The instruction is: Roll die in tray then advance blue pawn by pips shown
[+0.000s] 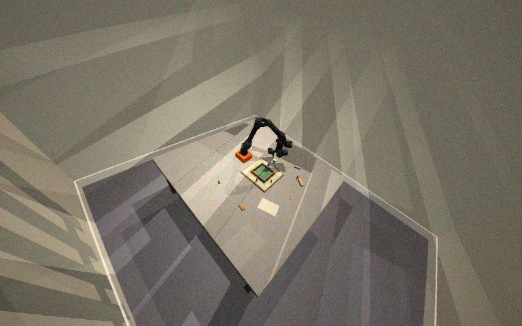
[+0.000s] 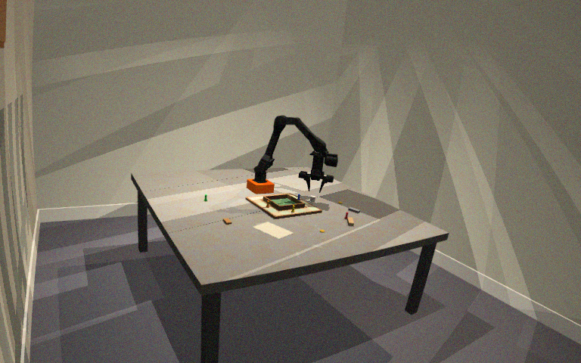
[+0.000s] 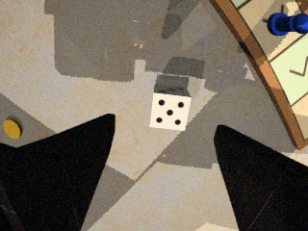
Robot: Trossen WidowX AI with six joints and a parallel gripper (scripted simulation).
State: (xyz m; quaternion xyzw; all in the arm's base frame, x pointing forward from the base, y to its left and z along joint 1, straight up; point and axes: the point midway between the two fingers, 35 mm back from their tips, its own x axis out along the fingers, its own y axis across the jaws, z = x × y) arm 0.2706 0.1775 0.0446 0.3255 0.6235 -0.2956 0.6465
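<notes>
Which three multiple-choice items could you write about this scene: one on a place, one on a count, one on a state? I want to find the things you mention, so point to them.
1. Where is the die (image 1: 274,159) (image 2: 312,199) (image 3: 170,112)?
A) in the tray
B) on the table, beside the board
C) on the white sheet

2. How many pips does the die's upper face show?
A) two
B) three
C) five

3. How is the tool (image 2: 314,190) (image 3: 166,127)?
A) open, holding nothing
B) shut on the die
C) shut on the blue pawn

1: B, the wrist view shows it on the table outside the board's brown edge (image 3: 269,77).
2: C, four corner dots and one middle dot are visible.
3: A, its fingers stand apart, with the die lying below, ungripped.
</notes>
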